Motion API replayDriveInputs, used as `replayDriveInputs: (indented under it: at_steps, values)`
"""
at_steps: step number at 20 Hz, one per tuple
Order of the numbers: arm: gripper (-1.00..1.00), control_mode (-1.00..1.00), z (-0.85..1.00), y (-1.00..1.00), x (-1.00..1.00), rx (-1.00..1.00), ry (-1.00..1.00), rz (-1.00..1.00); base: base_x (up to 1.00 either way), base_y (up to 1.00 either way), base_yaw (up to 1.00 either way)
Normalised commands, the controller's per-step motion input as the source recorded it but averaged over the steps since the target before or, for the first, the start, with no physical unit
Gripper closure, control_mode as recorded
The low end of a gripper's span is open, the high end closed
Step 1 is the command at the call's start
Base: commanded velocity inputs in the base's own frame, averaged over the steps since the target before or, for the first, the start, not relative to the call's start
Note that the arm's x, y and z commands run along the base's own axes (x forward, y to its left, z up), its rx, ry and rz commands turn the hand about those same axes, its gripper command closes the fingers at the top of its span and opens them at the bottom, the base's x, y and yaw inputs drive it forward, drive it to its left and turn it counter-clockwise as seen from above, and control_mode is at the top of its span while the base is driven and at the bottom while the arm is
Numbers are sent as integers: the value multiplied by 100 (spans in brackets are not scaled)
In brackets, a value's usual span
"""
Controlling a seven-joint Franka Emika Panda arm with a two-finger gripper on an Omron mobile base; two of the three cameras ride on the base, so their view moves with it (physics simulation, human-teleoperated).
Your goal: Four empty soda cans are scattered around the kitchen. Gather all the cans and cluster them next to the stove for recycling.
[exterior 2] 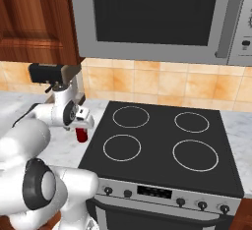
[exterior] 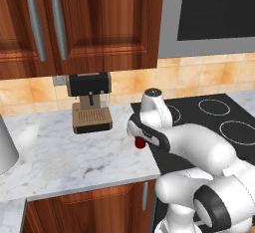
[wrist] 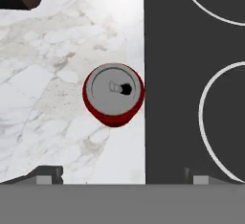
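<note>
The jaws are standing wide, with nothing between them: in the hand view the two dark fingertips (wrist: 48,174) are showing far apart at the bottom, one over the marble and the other over the black glass, and the gripper (wrist: 119,176) is hanging straight above a soda can (wrist: 114,94). That can is standing upright on the marble worktop (wrist: 43,98), its silver-grey top with the dark opening facing the camera and its red wall showing below the rim; it is sitting just beside the left edge of the stove (wrist: 191,50), so close that its side seems to be meeting the line where marble ends and glass begins. From the left base view the can is appearing as a small patch of red, mostly hidden under the white hand, near the front corner of the worktop next to the cooktop. From the right base view the red body is peeking out under the gripper, again beside the stove's left edge. Further back on the worktop a coffee machine (exterior: 90,102) is standing against the tiled wall, well apart from the can. Above the stove a steel microwave (exterior 2: 157,17) is hanging, with wooden cabinets (exterior: 74,23) to its left.
</note>
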Motion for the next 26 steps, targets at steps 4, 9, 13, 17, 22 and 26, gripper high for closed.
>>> replayDriveInputs:
  at_steps: [4, 9, 13, 17, 22, 26]
  values:
    - [-100, -100, 49, -25, -99, 4, -26, 0, 0, 0, 0]
    - [-100, -100, 46, -19, -100, 9, -14, 0, 0, 0, 0]
    - [-100, -100, 45, -8, -100, 8, -2, 0, 0, 0, 0]
    - [-100, -100, 20, -15, -88, 1, 3, -1, 0, 0, 0]
    - [-100, -100, 0, -31, -17, -3, 7, -5, 0, 0, 0]
    - [-100, -100, 0, -32, 33, -5, 1, -4, 0, 0, 0]
